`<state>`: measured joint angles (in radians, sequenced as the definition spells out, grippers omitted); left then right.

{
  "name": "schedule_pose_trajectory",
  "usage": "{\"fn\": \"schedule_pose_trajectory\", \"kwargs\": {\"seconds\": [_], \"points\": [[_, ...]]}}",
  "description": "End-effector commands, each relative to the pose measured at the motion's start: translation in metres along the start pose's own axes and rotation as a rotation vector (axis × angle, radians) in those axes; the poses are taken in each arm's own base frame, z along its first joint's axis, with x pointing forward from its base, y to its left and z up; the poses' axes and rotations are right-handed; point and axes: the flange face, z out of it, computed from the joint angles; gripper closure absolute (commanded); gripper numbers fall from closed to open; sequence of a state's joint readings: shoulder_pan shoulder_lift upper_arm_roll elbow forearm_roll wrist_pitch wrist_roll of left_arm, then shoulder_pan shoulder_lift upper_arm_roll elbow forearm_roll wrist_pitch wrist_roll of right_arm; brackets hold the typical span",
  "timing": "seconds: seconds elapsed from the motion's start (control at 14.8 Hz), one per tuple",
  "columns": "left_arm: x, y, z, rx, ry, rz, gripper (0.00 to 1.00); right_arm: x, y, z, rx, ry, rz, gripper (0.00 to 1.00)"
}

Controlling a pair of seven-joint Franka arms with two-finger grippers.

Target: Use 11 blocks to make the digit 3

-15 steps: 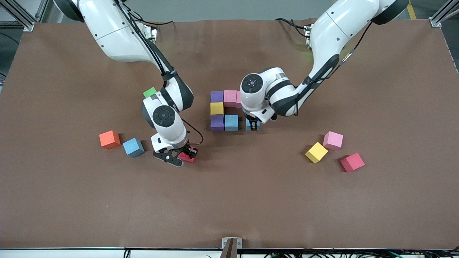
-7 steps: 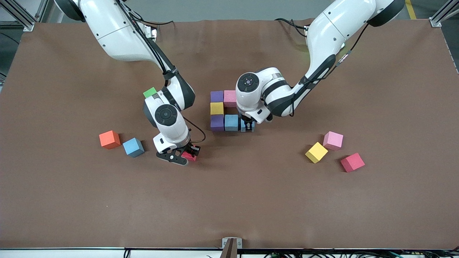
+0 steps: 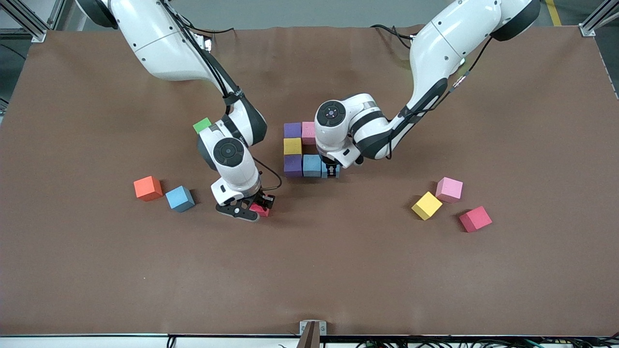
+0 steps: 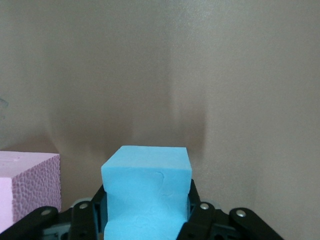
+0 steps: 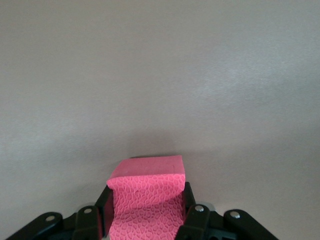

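Small matte foam blocks (image 3: 302,149): five form a partial digit at mid-bench; left end effector (image 3: 331,170) clamps a light blue cube (image 4: 147,192) beside them, right end effector (image 3: 261,207) grips a red cube (image 5: 148,197); six lie loose.

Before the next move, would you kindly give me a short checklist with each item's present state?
1. Left hand shut on light blue block: ok.
2. Right hand shut on red block: ok.
3. Light blue block seated flush beside the placed light blue block: cannot tell.
4. Digit 3 complete: not ok; yellow block, pink block lie loose.
5. Green cube apart from the figure: ok.
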<state>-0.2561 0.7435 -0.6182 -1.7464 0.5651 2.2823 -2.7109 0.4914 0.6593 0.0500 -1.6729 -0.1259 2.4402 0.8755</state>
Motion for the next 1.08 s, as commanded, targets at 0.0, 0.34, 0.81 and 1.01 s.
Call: {"fn": "schedule_pose_trajectory", "kwargs": {"seconds": [0.0, 0.34, 0.81, 1.01], "points": [[-0.006, -0.002, 0.005, -0.011, 0.003, -0.009, 0.64, -0.002, -0.005, -0.009, -0.007, 0.017, -0.046, 0.98], [-0.006, 0.0, 0.003, -0.012, -0.001, -0.016, 0.63, -0.016, -0.02, -0.012, 0.003, 0.02, -0.131, 0.98], [-0.006, 0.001, 0.003, -0.013, -0.002, -0.017, 0.62, -0.043, -0.052, -0.02, 0.037, 0.011, -0.215, 0.97], [-0.007, 0.003, 0.0, -0.017, -0.007, -0.021, 0.62, -0.053, -0.06, -0.02, 0.039, 0.008, -0.229, 0.97]]}}
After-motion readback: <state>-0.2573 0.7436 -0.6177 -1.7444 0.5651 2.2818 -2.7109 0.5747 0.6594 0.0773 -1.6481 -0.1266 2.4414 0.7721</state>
